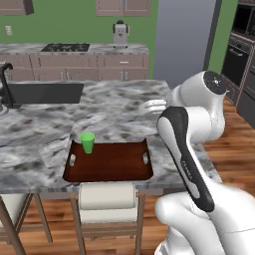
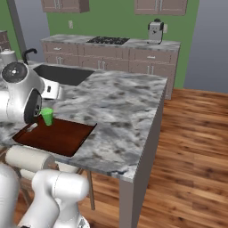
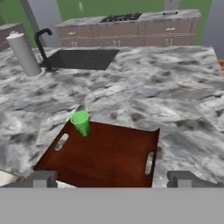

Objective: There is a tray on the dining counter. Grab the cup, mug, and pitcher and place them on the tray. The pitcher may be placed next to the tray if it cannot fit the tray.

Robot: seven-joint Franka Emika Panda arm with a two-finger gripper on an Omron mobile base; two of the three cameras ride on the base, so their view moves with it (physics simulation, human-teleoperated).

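The dark reddish-brown tray (image 1: 114,167) (image 2: 58,136) (image 3: 109,157) lies at the near edge of the marbled dining counter (image 1: 119,107). The green cup (image 1: 87,142) (image 2: 47,116) (image 3: 81,123) stands upright inside the tray's far left corner. My gripper (image 3: 113,179) hovers above and behind the tray's near side, looking down over it; its two dark fingertips (image 3: 41,178) stand wide apart, open, with nothing between them. The white hand (image 1: 151,107) (image 2: 52,90) sits above the counter, to the right of the tray. The mug and the pitcher are out of view.
A dark sink (image 1: 45,92) (image 3: 81,59) with a black faucet (image 3: 42,43) is set in the far left of the counter, a paper towel roll (image 3: 24,54) beside it. A stool (image 1: 107,196) stands under the near edge. Wood floor lies to the right.
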